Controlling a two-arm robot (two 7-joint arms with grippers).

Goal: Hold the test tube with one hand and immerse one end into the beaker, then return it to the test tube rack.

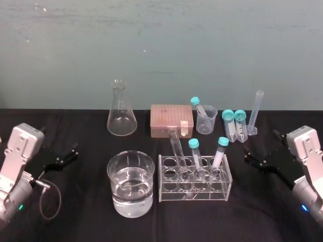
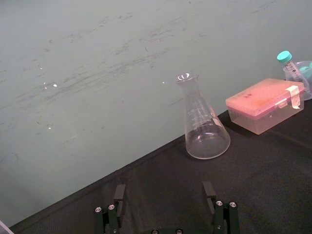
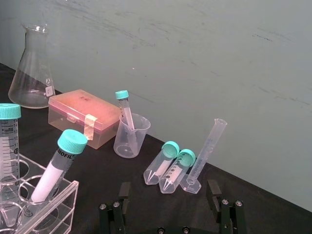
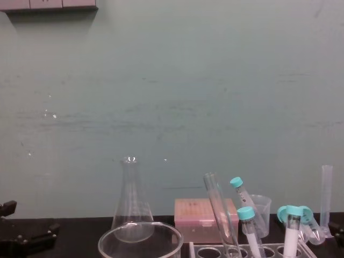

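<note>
Head view: I have the left tool (image 1: 72, 154) low at the left edge of the black surface (image 1: 81, 201) and the right tool (image 1: 261, 146) low at the right edge, each well apart from the glassware. On the wrist views, both tools have their jaws spread wide with nothing between them.

The test tube (image 1: 176, 145) stands in a hole near the left end of the rack (image 1: 162, 177), open rim up, leaning to the left. Two capped tubes (image 1: 220, 150) lean in holes to its right. The beaker (image 1: 117, 177) sits just beside the rack's left end, near the front, with clear liquid filling roughly its lower half.

Along the back I see a flask (image 1: 121, 118), a pink box (image 1: 170, 120), a cup (image 1: 206, 122) with a capped tube in it, and a cylinder (image 1: 256, 113).
</note>
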